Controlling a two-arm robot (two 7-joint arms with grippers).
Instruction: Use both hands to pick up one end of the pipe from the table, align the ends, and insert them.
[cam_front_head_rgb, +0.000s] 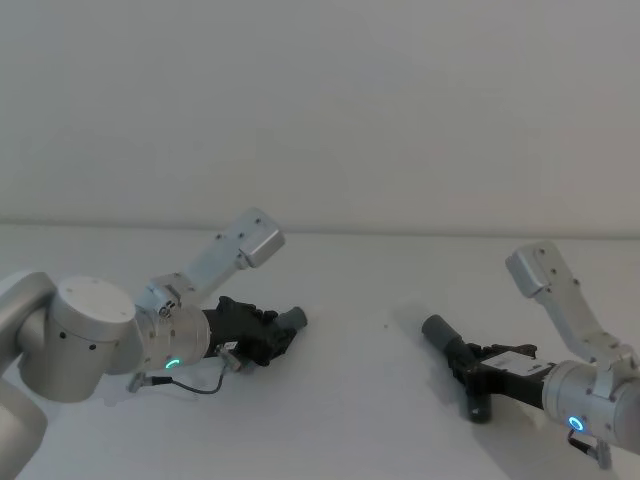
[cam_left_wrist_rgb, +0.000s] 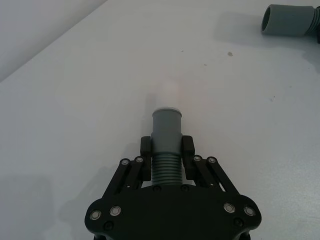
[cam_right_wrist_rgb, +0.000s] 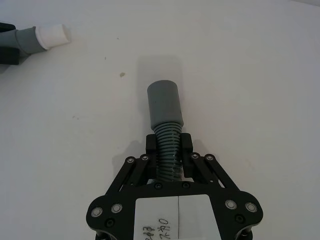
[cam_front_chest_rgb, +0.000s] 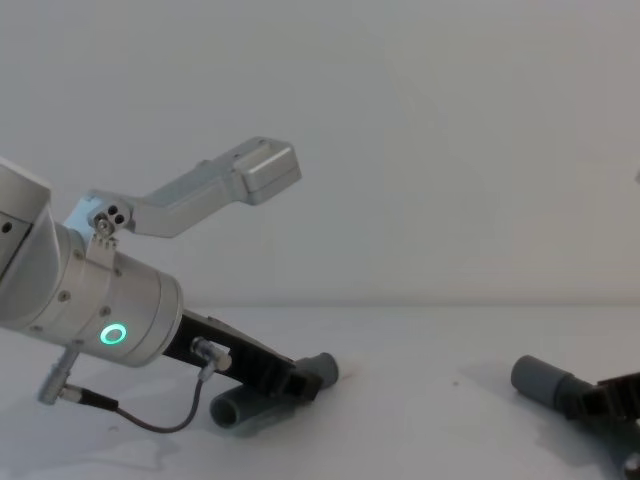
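Pipe (cam_left_wrist_rgb: 166, 127) in left gripper (cam_left_wrist_rgb: 166, 149) aimed right, right gripper's (cam_right_wrist_rgb: 169, 145) aimed left

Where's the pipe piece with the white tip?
The dark grey white-tipped pipe piece is at the left of the white table in the head view, gripped by the black two-finger left hand.
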